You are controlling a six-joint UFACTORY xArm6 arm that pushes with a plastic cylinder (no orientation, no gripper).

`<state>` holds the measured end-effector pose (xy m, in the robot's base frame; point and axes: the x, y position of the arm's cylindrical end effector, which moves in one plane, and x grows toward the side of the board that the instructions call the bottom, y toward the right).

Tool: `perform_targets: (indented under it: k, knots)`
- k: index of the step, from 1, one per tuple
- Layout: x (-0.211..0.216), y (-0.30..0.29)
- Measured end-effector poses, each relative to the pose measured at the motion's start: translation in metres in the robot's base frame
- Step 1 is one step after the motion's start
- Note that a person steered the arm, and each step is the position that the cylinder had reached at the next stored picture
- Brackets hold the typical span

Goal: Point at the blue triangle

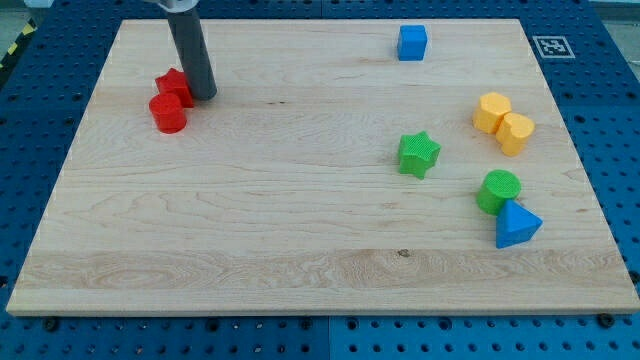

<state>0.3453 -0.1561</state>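
Note:
The blue triangle (517, 225) lies near the view's lower right on the wooden board (300, 230), touching the green cylinder (498, 190) just above it. My tip (204, 96) is at the view's upper left, far from the blue triangle. It stands right beside the red star-like block (174, 86) and just above right of the red cylinder (168, 113).
A blue cube (412, 43) sits near the view's top, right of centre. A green star (418, 155) lies right of centre. Two yellow blocks (503, 122) touch each other at the view's right. A fiducial marker (550, 46) is at the top right corner.

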Motion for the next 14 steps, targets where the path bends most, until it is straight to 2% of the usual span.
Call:
perform_targets:
  k: [1,2,4,5,14]
  knots:
    - [0.0,0.0]
    - [0.0,0.023]
    - [0.0,0.113]
    - [0.005,0.137]
    - [0.009,0.137]
